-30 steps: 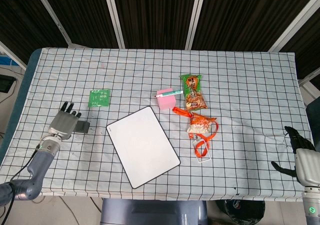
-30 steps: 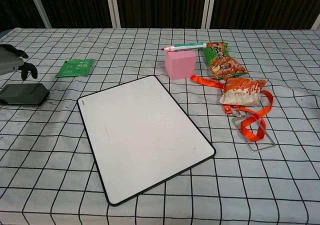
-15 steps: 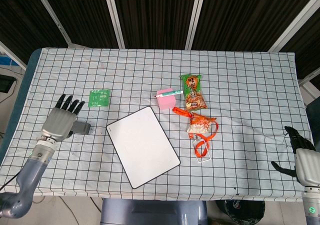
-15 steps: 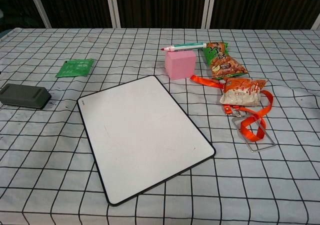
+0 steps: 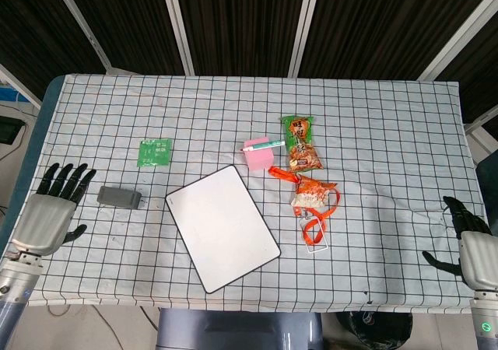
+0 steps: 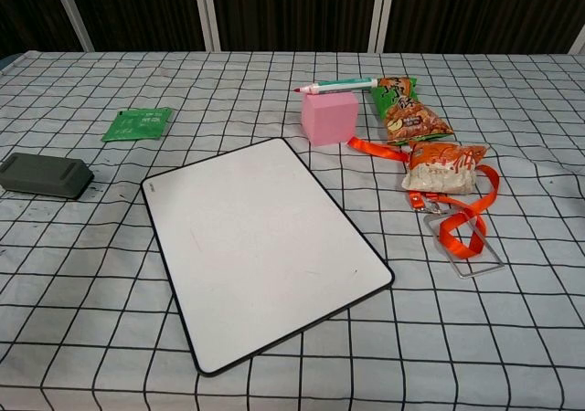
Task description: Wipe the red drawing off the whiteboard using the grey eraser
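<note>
The whiteboard (image 5: 222, 226) (image 6: 260, 247) lies tilted in the middle of the checked cloth, its surface white with no red marks that I can see. The grey eraser (image 5: 118, 197) (image 6: 45, 174) lies flat on the cloth to the left of the board, with nothing touching it. My left hand (image 5: 54, 210) hovers near the left table edge, left of the eraser, fingers spread and empty; the chest view does not show it. My right hand (image 5: 467, 237) stays off the right table edge, fingers apart, holding nothing.
A green packet (image 5: 154, 152) lies behind the eraser. A pink block (image 5: 258, 156) with a marker pen (image 5: 264, 144) on it stands behind the board. Two snack bags (image 5: 299, 142) (image 5: 311, 192) and an orange lanyard (image 5: 315, 224) lie right of the board.
My left hand has let go of the eraser and drawn back left toward the table edge, leaving the chest view. The eraser stays where it was set down. The right hand has not moved.
</note>
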Controlling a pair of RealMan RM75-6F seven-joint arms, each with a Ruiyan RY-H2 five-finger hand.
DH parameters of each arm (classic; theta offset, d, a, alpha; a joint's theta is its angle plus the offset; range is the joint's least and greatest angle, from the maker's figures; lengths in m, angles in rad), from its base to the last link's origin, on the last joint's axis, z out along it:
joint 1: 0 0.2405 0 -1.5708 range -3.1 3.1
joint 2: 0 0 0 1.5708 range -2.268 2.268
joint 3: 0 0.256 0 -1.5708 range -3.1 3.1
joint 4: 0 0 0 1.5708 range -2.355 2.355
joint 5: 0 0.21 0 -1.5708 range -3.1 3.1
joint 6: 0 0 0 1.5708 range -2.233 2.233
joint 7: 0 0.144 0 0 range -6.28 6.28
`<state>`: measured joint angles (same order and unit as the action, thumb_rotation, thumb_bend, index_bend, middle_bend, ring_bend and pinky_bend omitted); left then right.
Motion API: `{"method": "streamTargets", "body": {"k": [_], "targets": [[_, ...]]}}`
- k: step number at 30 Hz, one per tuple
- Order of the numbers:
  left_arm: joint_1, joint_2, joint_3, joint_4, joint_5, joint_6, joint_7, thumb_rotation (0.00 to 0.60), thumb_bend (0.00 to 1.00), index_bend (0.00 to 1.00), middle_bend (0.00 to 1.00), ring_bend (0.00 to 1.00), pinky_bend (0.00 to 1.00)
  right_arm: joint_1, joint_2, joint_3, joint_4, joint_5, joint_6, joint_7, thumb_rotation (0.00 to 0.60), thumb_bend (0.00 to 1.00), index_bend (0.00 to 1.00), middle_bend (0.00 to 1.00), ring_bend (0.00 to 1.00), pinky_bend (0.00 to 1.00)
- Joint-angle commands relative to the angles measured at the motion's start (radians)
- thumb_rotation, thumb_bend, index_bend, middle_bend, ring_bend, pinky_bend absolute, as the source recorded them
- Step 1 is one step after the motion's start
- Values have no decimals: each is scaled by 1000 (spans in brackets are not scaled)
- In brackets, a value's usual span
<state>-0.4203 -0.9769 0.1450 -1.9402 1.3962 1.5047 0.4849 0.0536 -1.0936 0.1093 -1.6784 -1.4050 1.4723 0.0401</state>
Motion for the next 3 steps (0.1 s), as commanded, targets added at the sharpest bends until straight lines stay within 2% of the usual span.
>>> {"method": "streamTargets", "body": {"k": [1,3], "targets": [[81,17,45,80,97,70,-142,600,96,0,21,0,0,0,0,0,0,-1,1,1,600,194,49,120,198,212],[102,16,49,113,113,84,-191,600,95,0,21,0,0,-1,0,-1,0,-3,2,1,600,194,50,121,198,212]]}}
